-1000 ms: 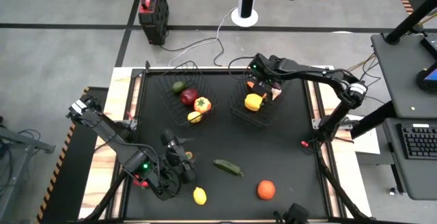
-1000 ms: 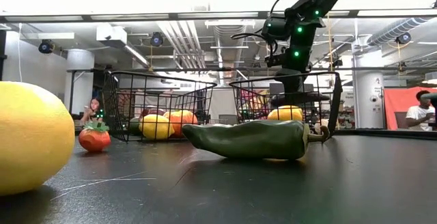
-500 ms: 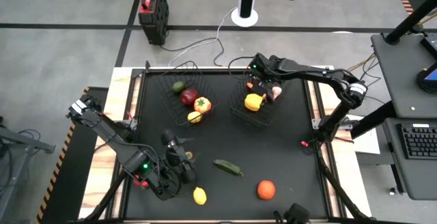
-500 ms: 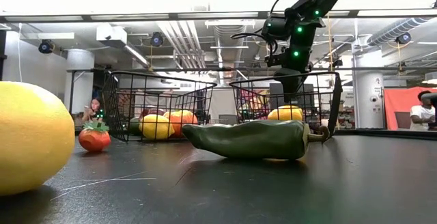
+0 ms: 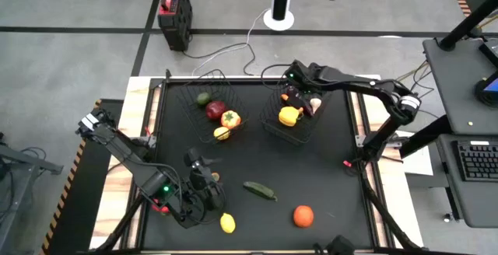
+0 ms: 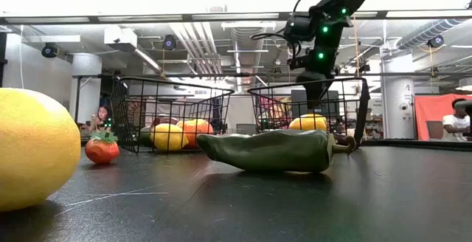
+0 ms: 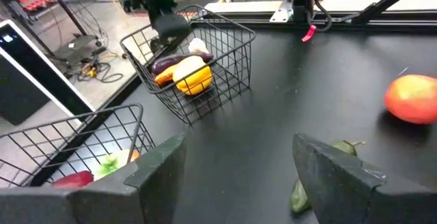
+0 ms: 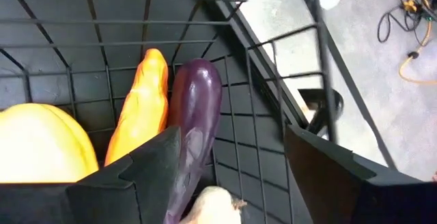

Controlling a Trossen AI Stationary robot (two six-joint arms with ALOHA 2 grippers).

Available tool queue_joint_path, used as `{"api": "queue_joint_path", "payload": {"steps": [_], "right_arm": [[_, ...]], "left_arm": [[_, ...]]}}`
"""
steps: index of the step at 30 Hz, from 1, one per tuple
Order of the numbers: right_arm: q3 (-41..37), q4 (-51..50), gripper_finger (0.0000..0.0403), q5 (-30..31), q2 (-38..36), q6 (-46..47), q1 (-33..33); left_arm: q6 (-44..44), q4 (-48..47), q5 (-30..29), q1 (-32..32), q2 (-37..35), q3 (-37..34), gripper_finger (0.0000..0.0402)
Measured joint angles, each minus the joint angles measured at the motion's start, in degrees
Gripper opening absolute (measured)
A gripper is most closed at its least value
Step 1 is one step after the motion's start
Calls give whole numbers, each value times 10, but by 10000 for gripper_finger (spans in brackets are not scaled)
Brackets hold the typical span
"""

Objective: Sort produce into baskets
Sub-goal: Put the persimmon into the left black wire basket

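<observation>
- While the right gripper point(image 5: 302, 99) hangs over the right basket point(image 5: 272, 120) at the table's far edge, its fingers point(image 8: 143, 166) stand spread with nothing between them.
- Directly below those fingers, inside that basket: purple eggplant point(image 8: 194, 125), orange carrot point(image 8: 140, 108) touching it, yellow pepper point(image 8: 37, 145) beside the carrot, pale garlic point(image 8: 212, 203) near the eggplant's end.
- Left gripper point(image 5: 204, 199) sits low near the table's near-left corner; fingers point(image 7: 157, 173) apart, empty.
- Just beside it, at the near edge: lemon point(image 5: 227, 223).
- Green pepper point(image 5: 259, 190) lies mid-table toward the near edge; orange-red fruit point(image 5: 303, 216) further right, near that edge.
- Left basket point(image 5: 194, 123), far side, holds a green item point(image 5: 203, 98), red apple point(image 5: 215, 110), tomato-like piece point(image 5: 230, 119) and a small yellow piece point(image 5: 222, 134).
</observation>
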Motion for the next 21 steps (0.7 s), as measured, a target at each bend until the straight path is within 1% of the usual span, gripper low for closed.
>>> {"api": "queue_joint_path", "payload": {"steps": [3, 5, 8, 11, 13, 17, 21], "right_arm": [[0, -10, 250, 2, -23, 25, 11], [0, -15, 249, 0, -42, 42, 23], [0, -18, 251, -10, -75, 66, 48], [0, -17, 254, -37, -109, 92, 77], [0, -18, 256, -47, -129, 111, 100], [0, -14, 253, -47, -164, 134, 162], [0, -10, 249, -44, -181, 159, 232]], "left_arm": [[-3, 0, 14, 0, 0, 0, 249], [-3, 0, 38, 0, 0, -1, 249], [6, -1, 96, 0, 0, -7, 249], [0, -1, 157, 0, 0, -20, 249], [-17, -1, 185, 0, 0, -34, 249], [-60, -2, 216, 1, 0, -64, 249], [-95, -5, 258, 9, -1, -89, 248]]}}
